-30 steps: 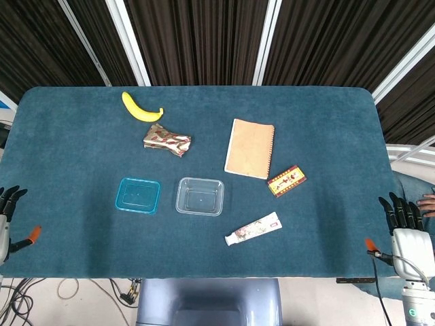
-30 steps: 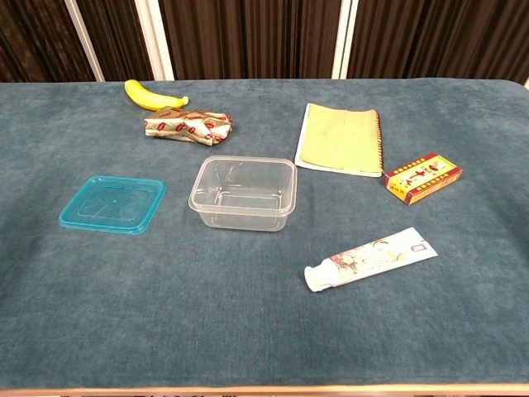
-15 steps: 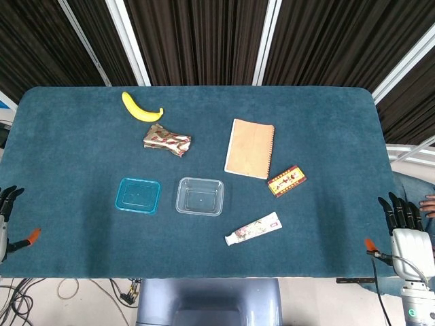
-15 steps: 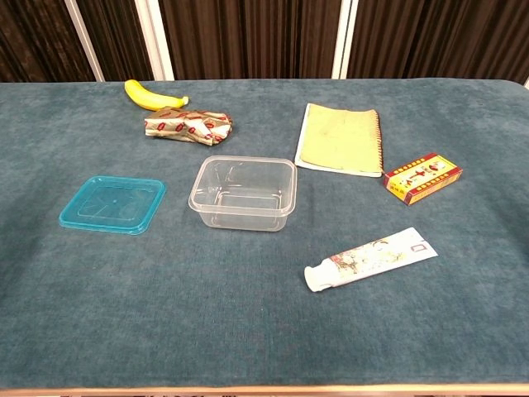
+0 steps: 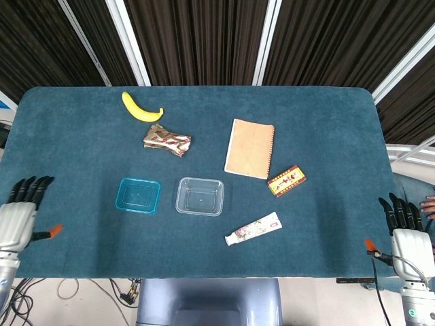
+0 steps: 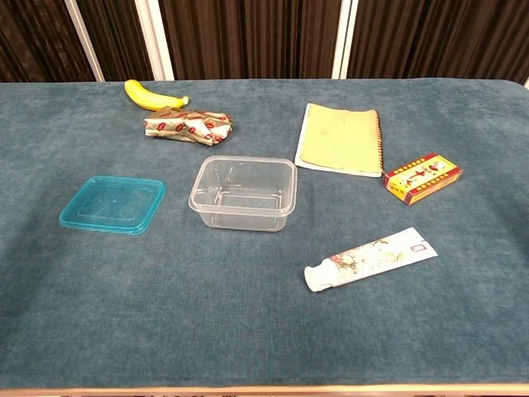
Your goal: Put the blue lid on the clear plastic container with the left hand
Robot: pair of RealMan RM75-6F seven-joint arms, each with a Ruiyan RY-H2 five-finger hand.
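I see the blue lid [image 5: 138, 195] flat on the table [image 5: 326, 122], just at 9 o'clock of the clear container [image 5: 200, 196]. My left hand [image 5: 17, 221] sits at the table's 8 o'clock edge, fingers straight, holding nothing. My right hand [image 5: 406, 231] is the same at 4 o'clock.

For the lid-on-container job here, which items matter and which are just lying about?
Belongs to the job: flat blue plastic lid; clear plastic container, still uncovered; left hand, open at the table edge.

Lying about: yellow banana; crumpled patterned wrapper; tan spiral notebook; small red-and-yellow box; white tube.
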